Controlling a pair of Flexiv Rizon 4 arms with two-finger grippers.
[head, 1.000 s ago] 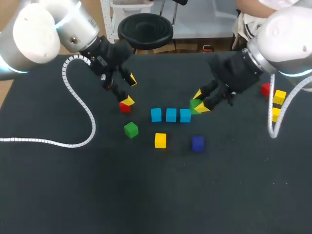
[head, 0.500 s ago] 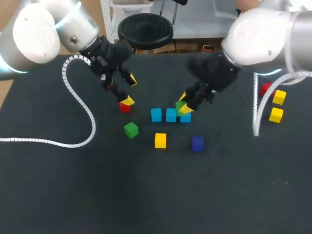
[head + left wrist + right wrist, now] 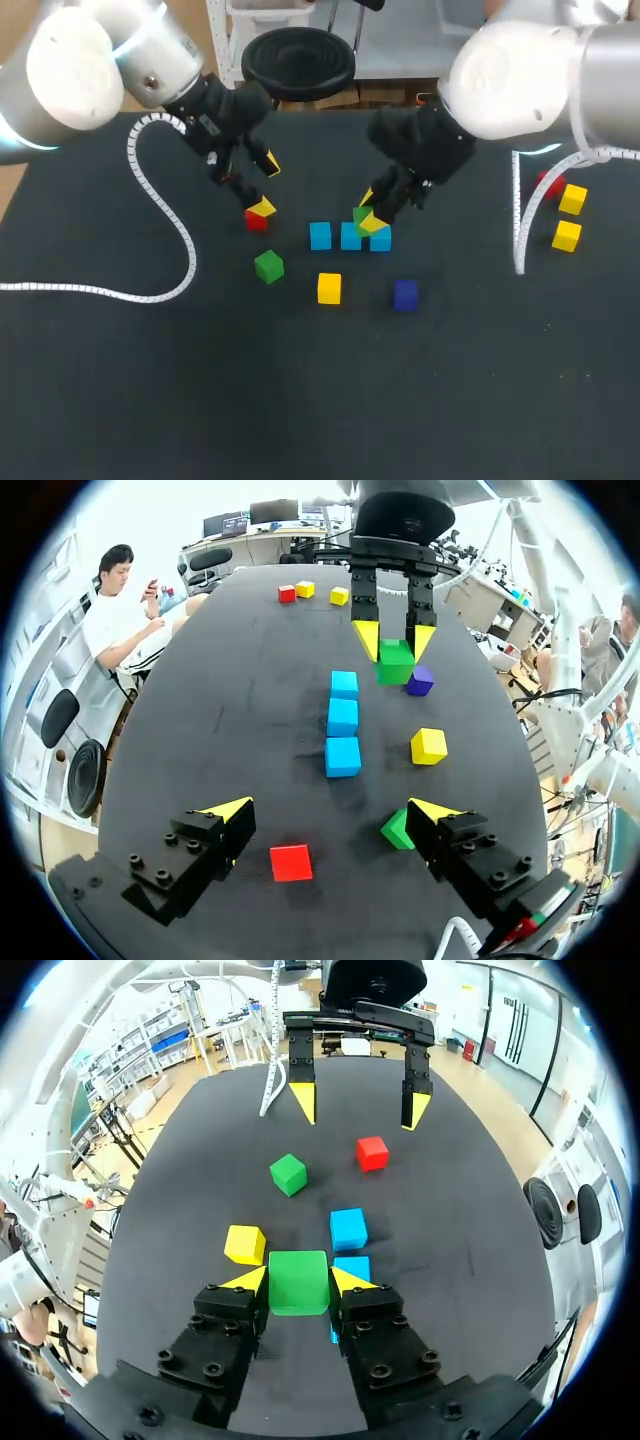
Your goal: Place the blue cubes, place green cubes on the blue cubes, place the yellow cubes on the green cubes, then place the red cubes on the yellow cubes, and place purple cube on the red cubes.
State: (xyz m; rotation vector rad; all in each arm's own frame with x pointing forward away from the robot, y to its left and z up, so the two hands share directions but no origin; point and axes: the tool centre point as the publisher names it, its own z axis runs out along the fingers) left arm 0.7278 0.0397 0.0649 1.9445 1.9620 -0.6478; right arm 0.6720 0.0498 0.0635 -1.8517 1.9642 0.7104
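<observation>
— Right end effector [image 3: 368, 218]: what has it got?

— It is clamped on a green cube [image 3: 362, 215], one yellow tip on each side face. It holds the cube low over the row of three blue cubes [image 3: 350, 236], at the end nearer the right arm. The side grip leaves the cube's underside free, so it can be set flat on blue.

— Is it seated yet?

— Not yet. From the head view it sits about over the seam between the middle and end blues, so I'd judge it needs centring on one cube before letting go.

— Why are the blues lined up touching?

— Probably as a base layer, one green per blue, then yellow, red and purple above.

— And the left end effector [image 3: 266, 186]?

— Spread wide and holding nothing, with the red cube [image 3: 256, 221] on the surface [image 3: 300, 400] just below its lower tip. Red goes on late, so I'd guess it is parked clear of the row.

— What else is waiting?

— A second green cube [image 3: 268, 266], a yellow cube [image 3: 329, 288] and the purple cube [image 3: 405, 294], loose in front of the row.
</observation>
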